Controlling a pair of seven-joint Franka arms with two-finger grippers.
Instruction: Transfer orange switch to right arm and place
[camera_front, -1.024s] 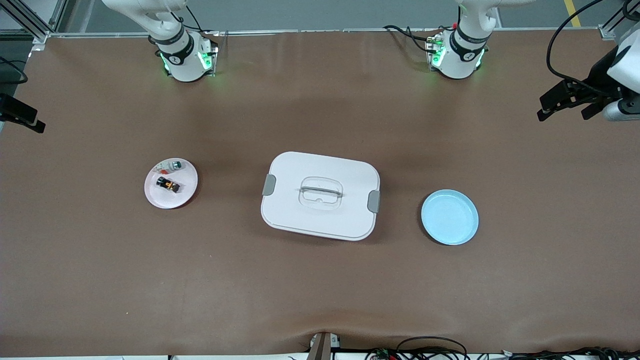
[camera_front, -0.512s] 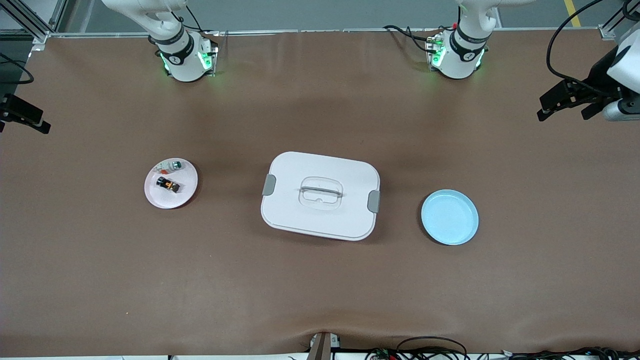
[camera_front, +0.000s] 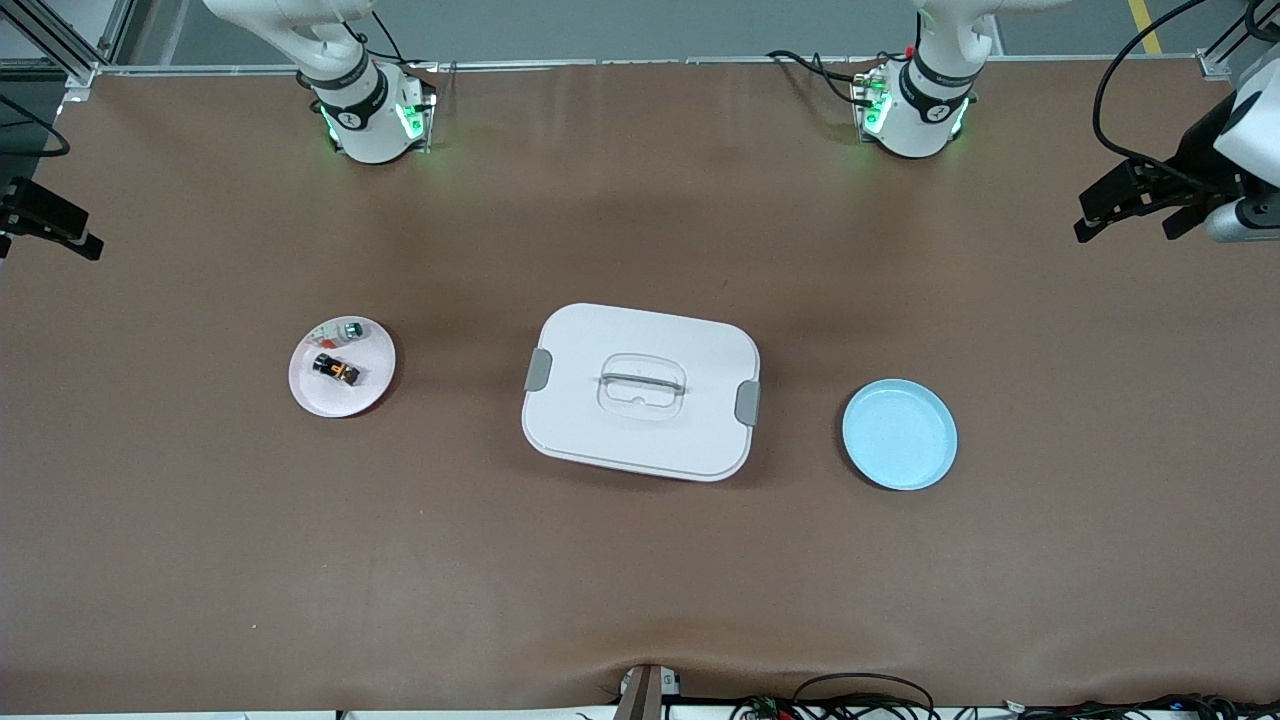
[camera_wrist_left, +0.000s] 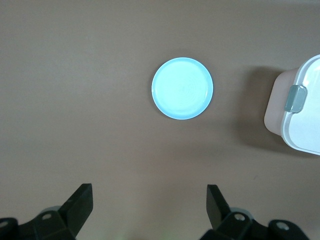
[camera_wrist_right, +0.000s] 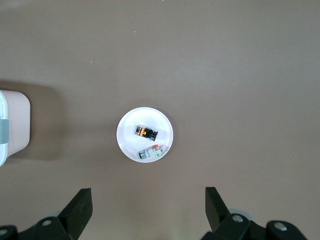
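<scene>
Front view: orange switch sits on the pink plate toward the right arm's end of the tabletop, beside a whitish part with a green end. Lidded white box mid-table, blue plate toward the left arm's end. Left gripper is released, high over bare tabletop near the blue plate; right gripper is released too, high over tabletop near the pink plate. I'd come straight down on the black body and keep clear of the whitish part.

No text, label, brand, number or sign can be read in any view: the brown surface and the things lying on it carry no legible writing.
</scene>
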